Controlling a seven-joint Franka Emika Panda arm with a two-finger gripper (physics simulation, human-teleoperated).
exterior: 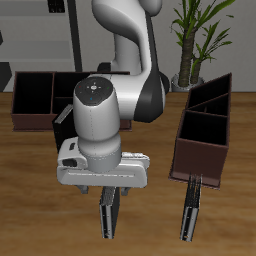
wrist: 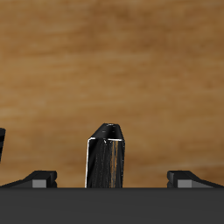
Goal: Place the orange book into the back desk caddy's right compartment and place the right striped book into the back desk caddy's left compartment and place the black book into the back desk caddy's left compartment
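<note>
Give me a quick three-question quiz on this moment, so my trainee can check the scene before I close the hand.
1. True or false: the hand is shut on the right striped book beneath it.
2. How many striped books show in the exterior view? A one, B two, C three.
3. Missing word: the caddy just behind the other striped book has a ____ divider.

Key: 1 false, the wrist view shows both fingers apart from the book; 2 B; 3 slanted.

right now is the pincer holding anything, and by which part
Nothing is held. The open pincer hangs over a striped book standing on the table, its fingers on either side, clear of the book.
</note>
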